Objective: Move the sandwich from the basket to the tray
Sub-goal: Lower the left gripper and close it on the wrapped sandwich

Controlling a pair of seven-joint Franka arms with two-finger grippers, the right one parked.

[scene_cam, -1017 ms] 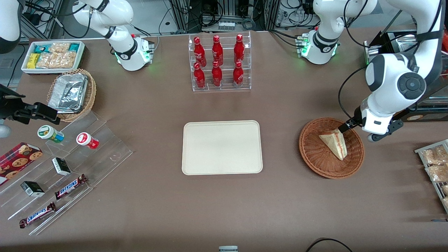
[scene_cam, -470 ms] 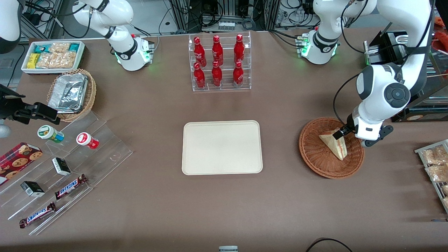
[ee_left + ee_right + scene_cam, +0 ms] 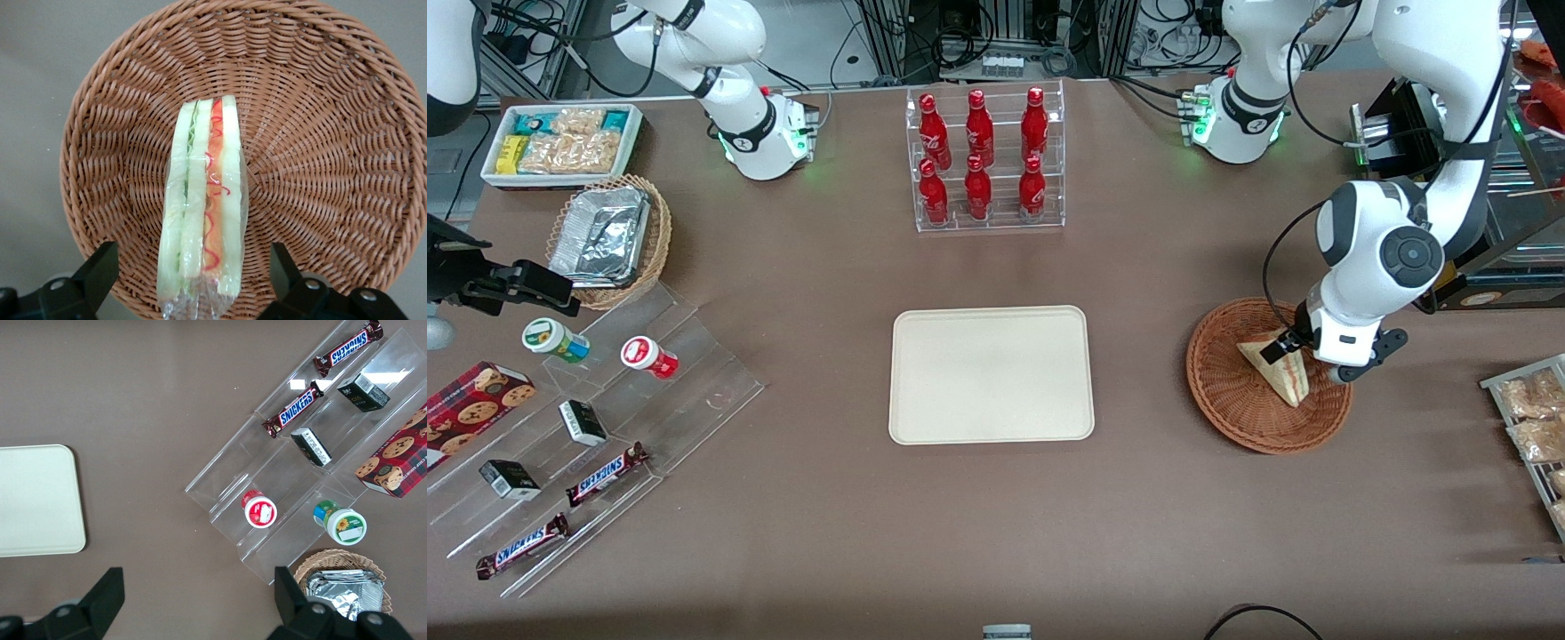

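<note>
The sandwich (image 3: pixel 203 207) lies in the basket (image 3: pixel 333 133), cut edge up, on the bench (image 3: pixel 1138 498) toward the working arm's end. The hand (image 3: pixel 192 280) hovers just above it, fingers (image 3: pixel 100 270) spread wide either side, gripping nothing. The tray (image 3: pixel 991 374) sits well apart at mid-bench.

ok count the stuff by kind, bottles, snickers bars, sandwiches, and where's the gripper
red bottles: 6
snickers bars: 2
sandwich: 1, in the basket
tray: 1
total: 10
gripper: open, straddling the sandwich in the basket
</note>
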